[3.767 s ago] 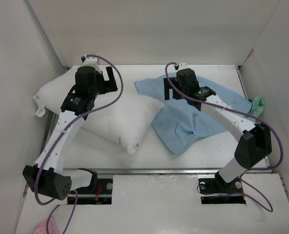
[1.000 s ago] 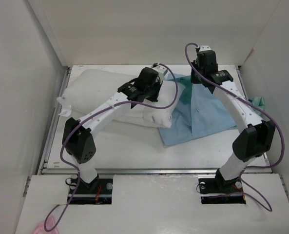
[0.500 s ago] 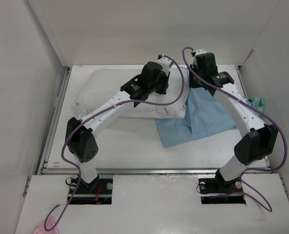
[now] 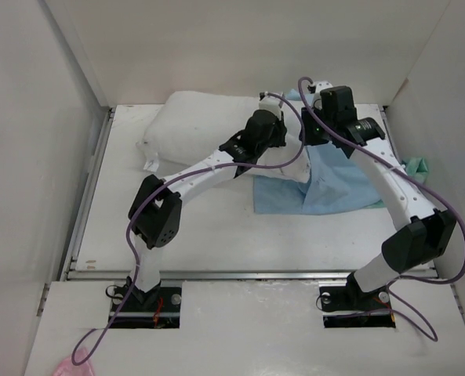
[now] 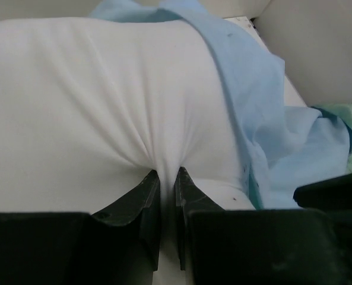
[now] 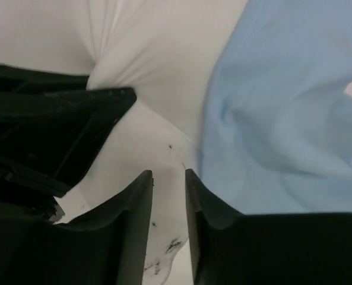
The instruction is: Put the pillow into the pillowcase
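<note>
The pillow (image 4: 193, 121) is lodged at the far side of the worktop (image 4: 201, 227), right end overlapped by the pillowcase (image 4: 338, 184). Its fabric is pinched in the left claw (image 5: 167, 176); the right claw (image 6: 168, 178) is narrowly parted, nothing held. Risk: with the mouth unheld, the pillowcase may be shoved aside.

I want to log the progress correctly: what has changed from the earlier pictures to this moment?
The pillow was dragged from the left side to the right and farther back, so its end now lies under the edge of the pillowcase. The right fingers, which had lifted that edge, have parted and hold nothing. Also new: the left fingers have closed on the pillow.
</note>
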Robot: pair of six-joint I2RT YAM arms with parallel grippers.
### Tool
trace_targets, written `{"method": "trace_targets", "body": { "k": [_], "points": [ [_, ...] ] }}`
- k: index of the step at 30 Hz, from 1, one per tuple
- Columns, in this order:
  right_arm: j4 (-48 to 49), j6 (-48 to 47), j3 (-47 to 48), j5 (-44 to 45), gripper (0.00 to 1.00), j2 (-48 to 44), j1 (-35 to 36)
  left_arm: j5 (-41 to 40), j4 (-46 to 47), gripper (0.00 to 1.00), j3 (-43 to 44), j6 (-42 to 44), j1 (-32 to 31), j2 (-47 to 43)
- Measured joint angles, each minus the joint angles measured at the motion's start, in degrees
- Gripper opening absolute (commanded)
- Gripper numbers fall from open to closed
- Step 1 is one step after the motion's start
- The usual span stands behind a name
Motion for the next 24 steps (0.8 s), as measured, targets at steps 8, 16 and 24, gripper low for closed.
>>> {"method": "trace_targets", "body": {
  "k": [8,16,24],
  "points": [
    [0.20,4.81,-18.60,3.65,0.84,-10.73,0.17,-1.60,5.62,0.00,-3.41,-3.30,0.76,0.59],
    [3.61,9.92,-33.03,9.68,0.84,-20.44,0.15,-1.90,6.60,0.00,-3.41,-4.00,0.76,1.11],
    [15.12,11.52,-32.94,15.54,0.00,-6.49,0.15,-1.88,6.78,0.00,-3.41,-4.31,0.76,1.31]
  ]
}}
